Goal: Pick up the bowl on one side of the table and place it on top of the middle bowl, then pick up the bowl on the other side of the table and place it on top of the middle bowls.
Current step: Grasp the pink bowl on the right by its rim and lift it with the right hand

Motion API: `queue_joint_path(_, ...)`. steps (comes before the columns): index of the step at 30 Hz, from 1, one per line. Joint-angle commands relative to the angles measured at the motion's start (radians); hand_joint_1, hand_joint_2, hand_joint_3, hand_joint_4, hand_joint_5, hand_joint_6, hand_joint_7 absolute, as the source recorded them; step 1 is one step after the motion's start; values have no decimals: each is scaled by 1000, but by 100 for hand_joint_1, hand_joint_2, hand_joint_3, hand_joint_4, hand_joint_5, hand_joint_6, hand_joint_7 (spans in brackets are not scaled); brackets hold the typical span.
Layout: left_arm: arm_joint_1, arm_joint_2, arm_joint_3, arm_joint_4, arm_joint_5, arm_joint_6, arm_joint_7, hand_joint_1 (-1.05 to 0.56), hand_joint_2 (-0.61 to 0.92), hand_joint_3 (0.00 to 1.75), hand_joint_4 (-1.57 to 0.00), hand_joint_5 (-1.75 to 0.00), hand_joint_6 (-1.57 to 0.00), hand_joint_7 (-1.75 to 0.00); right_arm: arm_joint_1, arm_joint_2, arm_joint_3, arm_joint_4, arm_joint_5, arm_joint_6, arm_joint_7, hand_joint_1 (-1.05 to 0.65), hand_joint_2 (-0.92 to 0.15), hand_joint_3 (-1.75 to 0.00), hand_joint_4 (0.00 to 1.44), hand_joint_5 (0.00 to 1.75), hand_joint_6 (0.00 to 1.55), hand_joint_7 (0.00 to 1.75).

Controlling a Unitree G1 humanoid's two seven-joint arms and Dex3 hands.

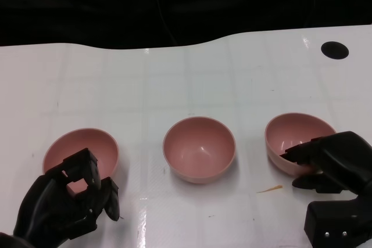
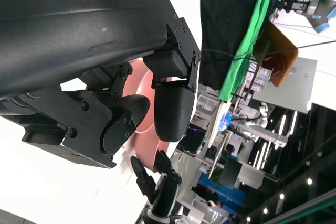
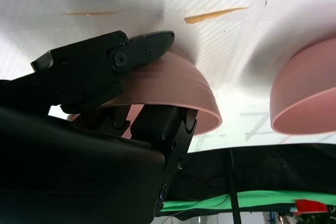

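Bare white surface (image 1: 174, 79) runs wide open at twelve o'clock beyond the middle bowl (image 1: 199, 148); clear lanes flank it, blocked by the left bowl (image 1: 81, 152) at nine, right bowl (image 1: 298, 140) at three.

I saw three bowls in a row on the table (image 1: 174, 79): left bowl (image 1: 81, 149), middle bowl (image 1: 199, 148), right bowl (image 1: 293, 137).

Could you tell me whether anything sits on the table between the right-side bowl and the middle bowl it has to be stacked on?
Nothing visible does. The right hand is closing on the right bowl at its near rim, and only bare white table lies between it and the middle bowl. A small tan sliver lies nearer the robot, off that path.
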Motion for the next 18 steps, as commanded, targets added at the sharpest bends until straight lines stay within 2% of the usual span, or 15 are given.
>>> queue_joint_path(1,6,14,8,-2,5,-1,5,-1,65,114,-83,-175,-73,-164,7,3,2,34,14,-18,-1,-4,-92,-35,87,151,133,32)
queue_joint_path(2,6,13,8,0,5,-3,4,-2,64,114,-83,-175,-73,-164,7,3,2,37,16,-22,-6,-6,-92,-37,83,163,111,79)
queue_joint_path(3,5,12,8,1,5,-6,3,-2,64,114,-83,-175,-73,-164,7,4,1,40,18,-29,-13,-7,-92,-37,81,169,100,103)
queue_joint_path(5,3,12,8,5,6,-11,-1,-2,64,114,-83,-175,-73,-164,6,4,0,47,21,-39,-22,-9,-92,-38,80,173,85,133)
queue_joint_path(8,-1,13,10,15,4,-14,-6,-2,64,115,-83,-175,-74,-164,4,0,-1,48,16,-52,-45,-10,-92,-39,79,174,73,155)
queue_joint_path(15,-1,12,7,10,11,-9,10,-2,64,115,-83,-175,-74,-163,5,-20,-15,3,4,-66,-74,-11,-92,-34,78,175,62,171)
queue_joint_path(18,-4,10,7,13,10,-10,8,-2,63,115,-83,-175,-74,-163,8,-32,-22,-35,0,-60,-69,-11,-92,-33,76,175,59,172)
